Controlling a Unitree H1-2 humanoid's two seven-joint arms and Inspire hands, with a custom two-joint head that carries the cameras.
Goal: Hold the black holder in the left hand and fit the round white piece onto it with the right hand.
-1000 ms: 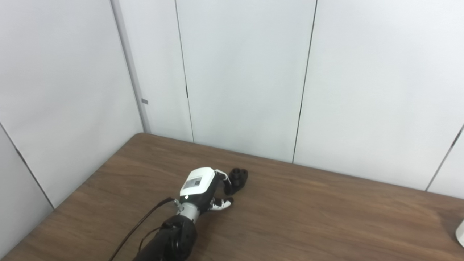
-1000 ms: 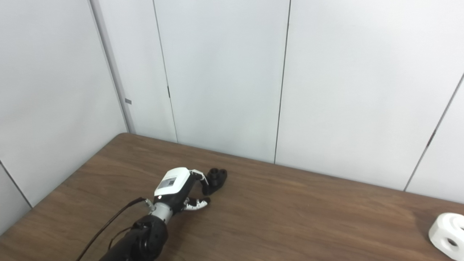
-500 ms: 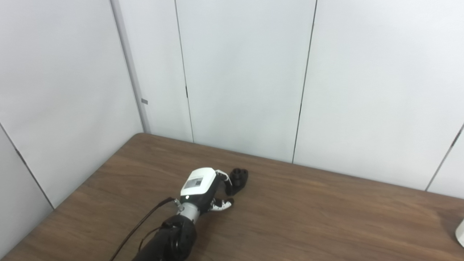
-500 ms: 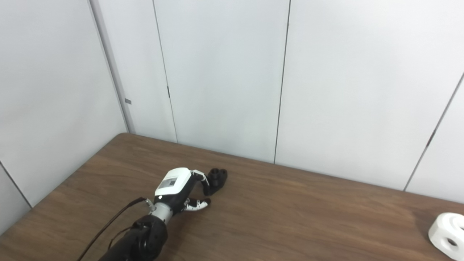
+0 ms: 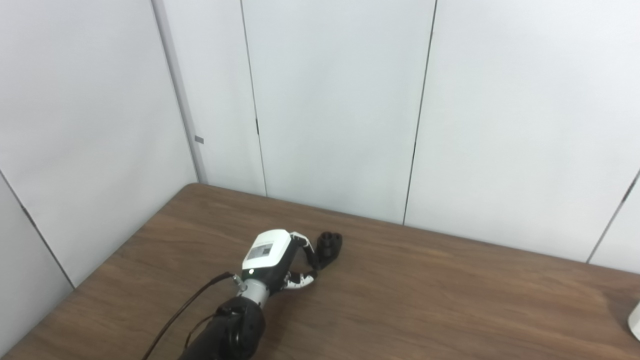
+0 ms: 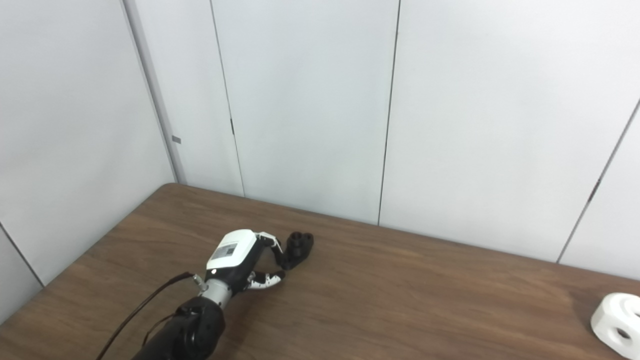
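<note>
Our left hand (image 5: 274,259) has drawn back slightly, fingers curled beside the holder (image 5: 329,244) near the table's (image 5: 425,300) far edge.

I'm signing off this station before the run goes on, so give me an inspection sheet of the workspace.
Surface: brown wooden table, no marks seen.
Job's things: black holder on the table near the far edge; round white piece at the right end, far from it.
Clutter: nothing seen.
Hands: left hand beside the holder, fingers curled toward it, not clearly gripping; right hand not in view.
Cables: black cable loops along the left forearm.
Surroundings: plain white panel walls behind and to the left.
</note>
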